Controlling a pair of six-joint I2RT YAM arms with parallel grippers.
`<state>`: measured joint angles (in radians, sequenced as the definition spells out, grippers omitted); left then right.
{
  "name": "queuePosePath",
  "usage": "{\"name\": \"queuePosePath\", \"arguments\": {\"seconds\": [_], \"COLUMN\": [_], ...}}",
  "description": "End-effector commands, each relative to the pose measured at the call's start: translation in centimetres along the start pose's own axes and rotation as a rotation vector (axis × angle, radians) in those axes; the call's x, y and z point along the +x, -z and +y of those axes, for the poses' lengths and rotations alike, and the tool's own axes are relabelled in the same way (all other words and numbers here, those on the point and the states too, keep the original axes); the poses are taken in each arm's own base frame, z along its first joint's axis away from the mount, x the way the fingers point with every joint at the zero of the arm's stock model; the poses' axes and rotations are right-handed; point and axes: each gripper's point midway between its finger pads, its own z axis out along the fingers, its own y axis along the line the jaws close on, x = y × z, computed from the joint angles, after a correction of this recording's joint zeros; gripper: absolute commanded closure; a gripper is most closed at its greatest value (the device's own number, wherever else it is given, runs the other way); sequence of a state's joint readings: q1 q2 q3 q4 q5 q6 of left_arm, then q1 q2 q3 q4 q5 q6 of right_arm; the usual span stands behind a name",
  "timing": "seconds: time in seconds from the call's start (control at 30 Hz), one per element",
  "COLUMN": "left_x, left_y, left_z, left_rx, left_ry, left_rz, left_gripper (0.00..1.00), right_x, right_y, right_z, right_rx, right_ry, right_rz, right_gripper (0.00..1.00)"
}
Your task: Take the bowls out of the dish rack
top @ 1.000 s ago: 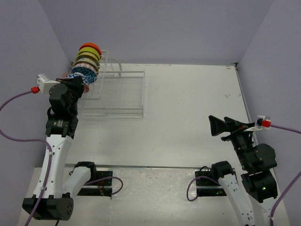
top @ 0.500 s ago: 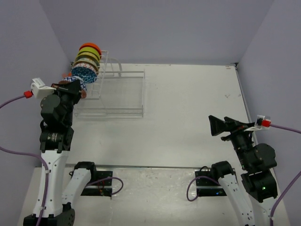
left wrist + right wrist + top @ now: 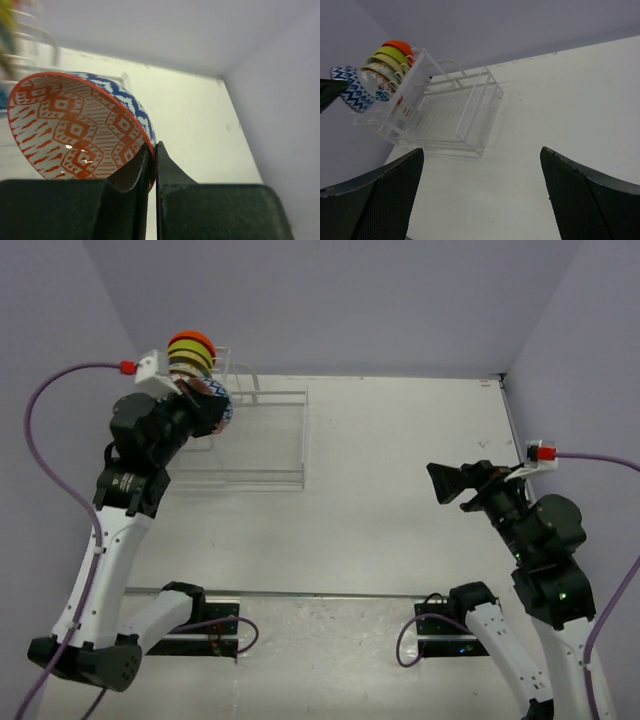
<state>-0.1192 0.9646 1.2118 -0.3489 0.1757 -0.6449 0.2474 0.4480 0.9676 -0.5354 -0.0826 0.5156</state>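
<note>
I hold one patterned bowl (image 3: 75,125), left fingers (image 3: 127,175) clenched on its rim, out of the dish rack (image 3: 265,445). Right fingers (image 3: 380,195) splayed, empty; racked bowls (image 3: 190,346) at eleven o'clock outstanding.

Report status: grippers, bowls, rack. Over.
Left gripper shut on blue-patterned bowl, at its rim. Right gripper open, empty, far from dish rack. Other bowls stand in rack's tall end.

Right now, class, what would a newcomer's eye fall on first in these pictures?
A bowl, red-patterned inside and blue zigzag outside, pinched by its rim in the left gripper at the far left. Beside it, orange and green bowls stand in the clear dish rack. The right gripper gapes open on the right.
</note>
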Motion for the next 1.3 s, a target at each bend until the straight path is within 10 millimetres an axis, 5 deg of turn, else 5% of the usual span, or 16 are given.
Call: {"name": "queuePosePath", "arguments": {"seconds": [0.0, 0.07, 0.13, 0.17, 0.33, 0.43, 0.57, 0.67, 0.9, 1.1, 1.27], "left_x": [3.0, 7.6, 9.7, 13.6, 22.6, 28.5, 33.0, 34.8, 35.5, 35.3, 35.3], "left_y": [0.6, 0.5, 0.6, 0.4, 0.1, 1.4, 2.8, 4.8, 7.5, 7.0, 6.7], "left_z": [-8.2, -10.8, -11.9, -13.4, -14.4, -15.3, -16.2, -18.6, -20.4, -20.1, -19.5], "left_rx": [0.221, 0.218, 0.18, 0.221, 0.25, 0.357, 0.562, 0.815, 1.12, 1.09, 1.062], "left_ry": [-0.28, -0.399, -0.497, -0.59, -0.878, -1.099, -1.202, -1.195, -1.276, -1.323, -1.339], "left_rz": [0.124, 0.222, 0.271, 0.354, 0.484, 0.52, 0.568, 0.582, 0.544, 0.574, 0.588], "left_gripper": [1.0, 1.0, 1.0, 1.0, 1.0, 1.0, 1.0, 1.0, 1.0, 1.0, 1.0], "right_x": [-1.2, -1.5, -1.3, -1.9, -0.9, 1.3, 5.3, 7.9, 13.6, 16.3, 16.0], "right_y": [-0.9, -1.6, -2.7, -2.4, -3.2, -3.3, -3.5, -3.7, -3.9, -3.9, -3.9], "right_z": [3.0, 3.7, 3.3, 3.4, 2.1, 0.5, -0.3, -0.1, 1.0, -1.2, -1.9], "right_rx": [-0.112, -0.126, -0.095, -0.075, 0.009, 0.065, 0.046, 0.023, -0.033, 0.103, 0.147], "right_ry": [0.023, 0.027, 0.051, 0.063, 0.099, 0.107, 0.123, 0.149, 0.22, 0.322, 0.335], "right_rz": [0.063, 0.106, 0.16, 0.176, 0.314, 0.414, 0.573, 0.662, 0.859, 0.974, 0.956], "right_gripper": [0.01, 0.01, 0.01, 0.02, 0.11, 0.2, 0.26, 0.26, 0.28, 0.39, 0.5]}}
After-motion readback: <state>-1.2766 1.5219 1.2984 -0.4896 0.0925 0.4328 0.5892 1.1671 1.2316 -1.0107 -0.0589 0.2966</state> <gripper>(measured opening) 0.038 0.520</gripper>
